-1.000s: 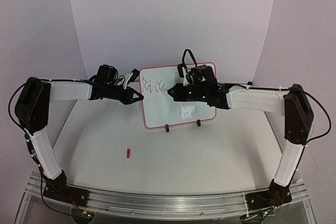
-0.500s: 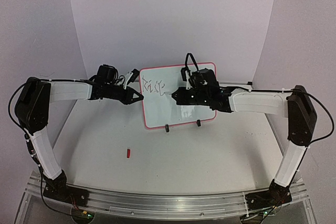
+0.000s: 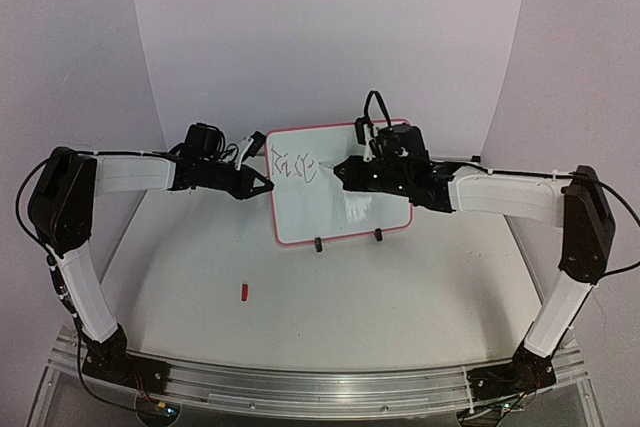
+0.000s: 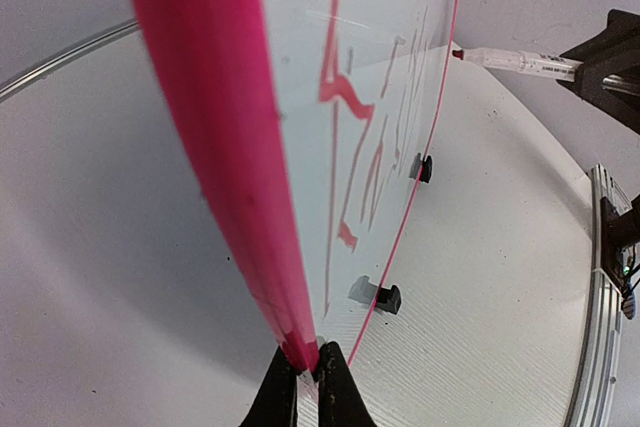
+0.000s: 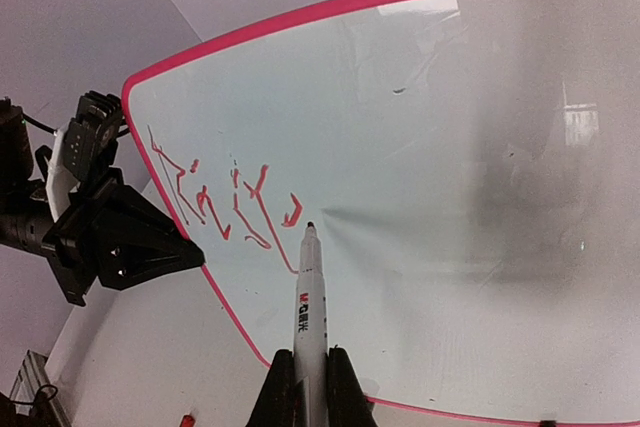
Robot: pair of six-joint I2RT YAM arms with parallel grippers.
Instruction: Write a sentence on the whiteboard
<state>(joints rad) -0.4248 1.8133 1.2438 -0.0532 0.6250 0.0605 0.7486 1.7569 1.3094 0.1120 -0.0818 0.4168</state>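
Observation:
The whiteboard [image 3: 345, 215] stands upright on two black clip feet at the table's middle back. One line of thin scrawl [image 3: 293, 163], red in the wrist views, sits at its upper left [image 5: 225, 202]. My left gripper [image 3: 268, 185] is shut on the board's left pink frame edge [image 4: 220, 147], with the fingertips pinching it [image 4: 310, 362]. My right gripper [image 3: 345, 171] is shut on a white marker [image 5: 310, 297]. The marker's tip is just right of the last letter. I cannot tell whether it touches the board. The marker also shows in the left wrist view [image 4: 515, 62].
A small red marker cap [image 3: 245, 292] lies on the table in front of the board, towards the left. A curved white backdrop rises behind the board. A metal rail [image 3: 300, 382] runs along the near edge by the arm bases.
My right arm and gripper have shifted right and slightly up along the board with the marker. The scrawl has gained a last stroke. The left gripper and board have not moved.

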